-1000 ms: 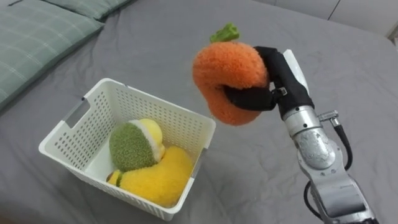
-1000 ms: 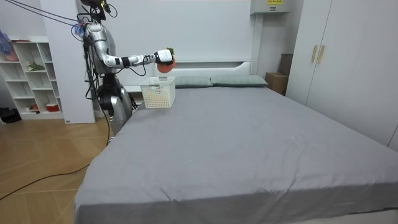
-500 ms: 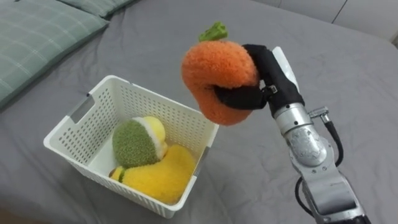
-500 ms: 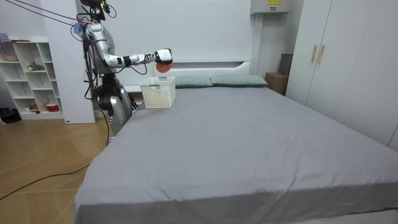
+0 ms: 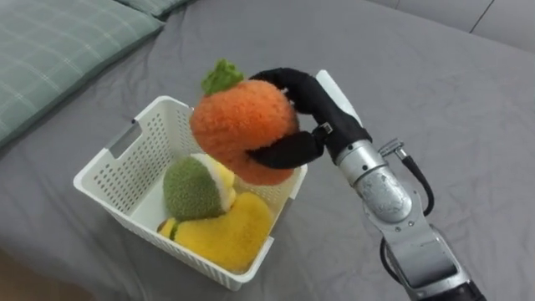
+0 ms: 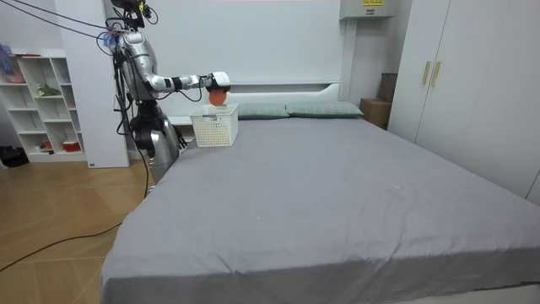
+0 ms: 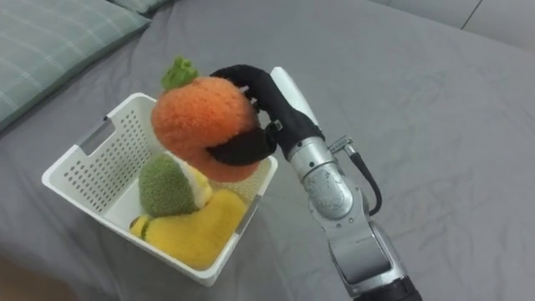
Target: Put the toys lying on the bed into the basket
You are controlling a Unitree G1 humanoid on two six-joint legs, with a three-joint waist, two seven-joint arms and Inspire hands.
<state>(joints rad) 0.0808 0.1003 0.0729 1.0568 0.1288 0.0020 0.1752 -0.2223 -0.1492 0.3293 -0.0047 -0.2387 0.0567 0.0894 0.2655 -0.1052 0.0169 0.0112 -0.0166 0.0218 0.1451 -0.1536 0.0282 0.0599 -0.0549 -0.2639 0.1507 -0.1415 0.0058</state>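
**Grey-sheeted bed** (image 5: 468,100): broad and bare to the right of the arm. The robot stands at its side near the headboard, at the room view's left.

**Green checked pillow** (image 5: 50,50): at the upper left, well apart from the work.

**White perforated plastic basket** (image 5: 113,146): it rests on the bed below the raised arm. Its far left half is bare and offers open room.

**Right hand** (image 5: 322,113): it reaches in from the lower right, its black fingers (image 5: 288,81) curled over the top and the thumb wrapped beneath, starting to loosen around the toy.

**Round orange plush toy with a green leaf tuft** (image 5: 238,134): held in the air to the left of the palm, above the basket's right rim and partly over its interior, tuft pointing up and away. Release is already starting, with no further carry leftward needed.

**Yellow plush toy** (image 5: 221,238): lying in the basket's near right corner.

**Green-and-yellow plush toy** (image 5: 191,188): resting against it, beneath the held toy.
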